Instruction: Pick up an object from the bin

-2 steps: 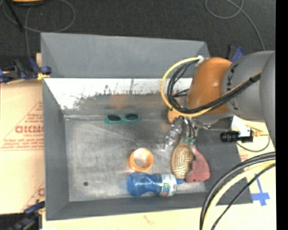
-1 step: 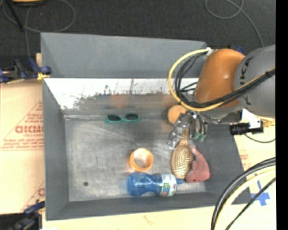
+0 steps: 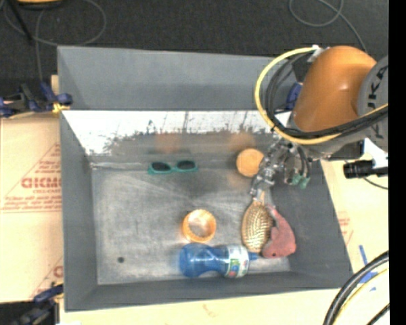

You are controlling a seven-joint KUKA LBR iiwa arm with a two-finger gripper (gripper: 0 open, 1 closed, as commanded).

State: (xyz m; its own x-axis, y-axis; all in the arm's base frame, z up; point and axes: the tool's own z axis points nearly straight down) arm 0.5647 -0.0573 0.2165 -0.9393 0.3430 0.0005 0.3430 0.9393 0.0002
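I am hovering the hand point(image 3: 272, 173), open or closed I cannot tell, at the far end of the gold hairbrush point(image 3: 256, 227), which is lying lengthwise toward it by the right wall of the bin point(image 3: 78, 202).

Green sunglasses point(image 3: 172, 167) lie at the back, an orange cup point(image 3: 199, 225) stands mid-floor, a blue bottle point(image 3: 210, 261) lies on its side at the front, a pink lump point(image 3: 281, 240) near its cap.

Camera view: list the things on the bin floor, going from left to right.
green sunglasses → orange cup → golden hairbrush → pink soft thing. Left out: the blue bottle, which spans from cup to hairbrush, and the orange ball, which lines up with the hairbrush.
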